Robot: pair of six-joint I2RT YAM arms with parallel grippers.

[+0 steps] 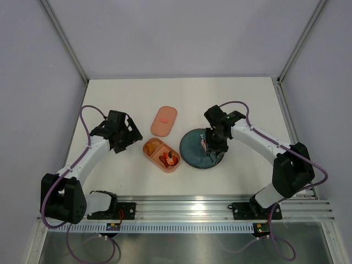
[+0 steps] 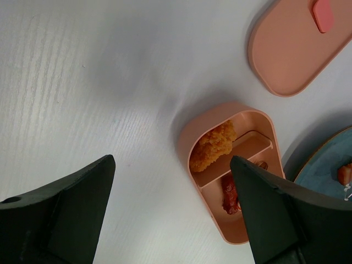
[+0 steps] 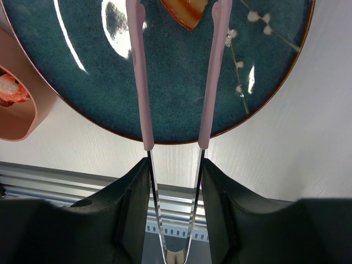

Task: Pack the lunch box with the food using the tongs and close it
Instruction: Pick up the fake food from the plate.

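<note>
1. Box: salmon-pink base, lid off. It lies flat on the worktop between the two arms. A straight wall splits it into two compartments. Every place below is given from this box.

2. Orange piece: breaded. It sits in the box compartment nearer the lid and leans on the dividing wall.

3. Red piece: in the other compartment, on the plate side. In the left wrist view a finger partly hides it.

4. Lid: same pink, flat on the worktop beyond the box and apart from it. A small red mark is on top.

5. Plate: round, teal, glossy, just right of the box. Whether the two rims touch cannot be told.

6. Third piece: orange-brown, on the plate, right of the box. The right wrist view cuts it off at the edge.

7. Tongs: thin metal arms with pale pink ends, held over the plate, right of the box. The arms stand apart, with one end on either side of the third piece. Contact with that piece cannot be told.

8. Right gripper: above the plate, right of the box. Its fingers are clenched on the tongs' metal arms, one on each side.

9. Left gripper: above the worktop, left of the box. Its fingers are released wide, with nothing between them.
</note>
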